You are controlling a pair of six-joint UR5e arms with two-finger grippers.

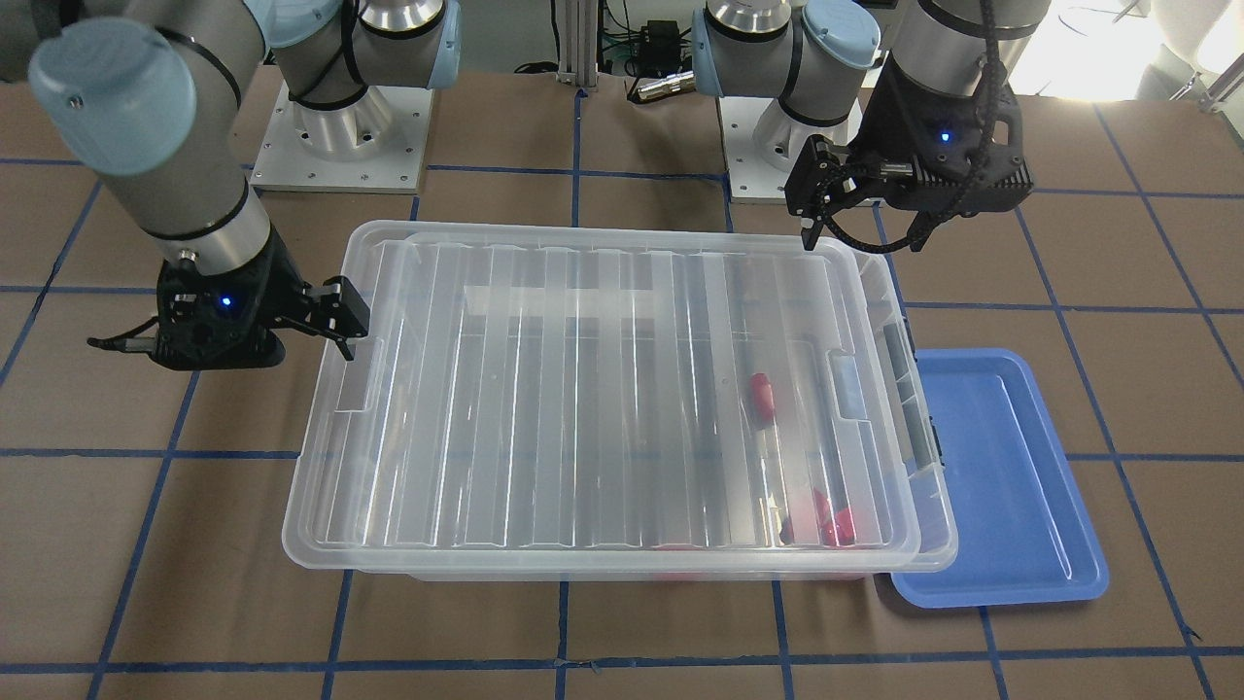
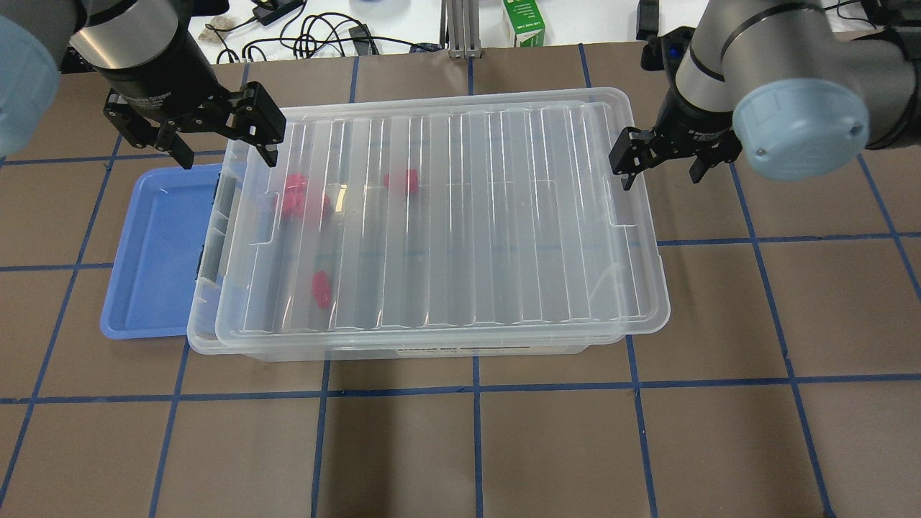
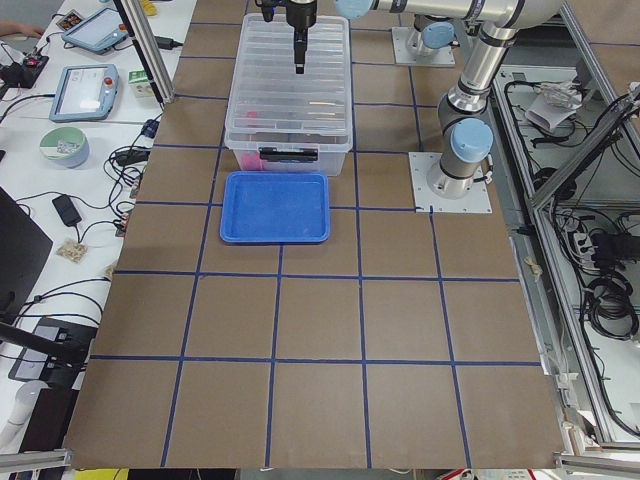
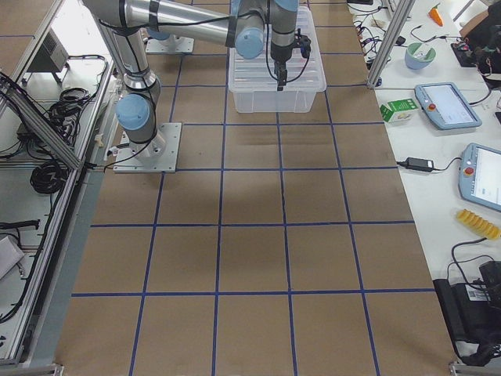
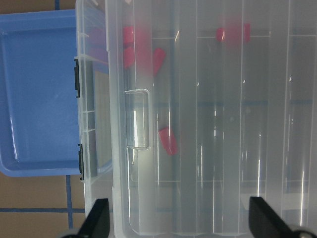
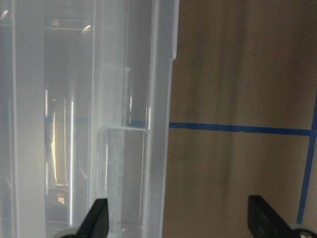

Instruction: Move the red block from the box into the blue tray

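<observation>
The box (image 2: 446, 216) is a clear bin with its ribbed lid (image 1: 603, 389) lying on top, a little askew. Several small red blocks show blurred through the lid near the box's left end: a cluster (image 2: 296, 194), one (image 2: 401, 180) and one (image 2: 321, 288); they also show in the left wrist view (image 5: 168, 140). I cannot tell which one is the red block. The blue tray (image 2: 155, 252) lies empty against the box's left end. My left gripper (image 2: 224, 147) is open above that end. My right gripper (image 2: 662, 167) is open above the box's right end.
Grey latches (image 2: 216, 216) sit on the box's end facing the tray. A green carton (image 2: 524, 21) and cables lie past the table's far edge. The arm bases (image 1: 340, 136) stand on the near side of the box. Brown table with blue tape lines all round.
</observation>
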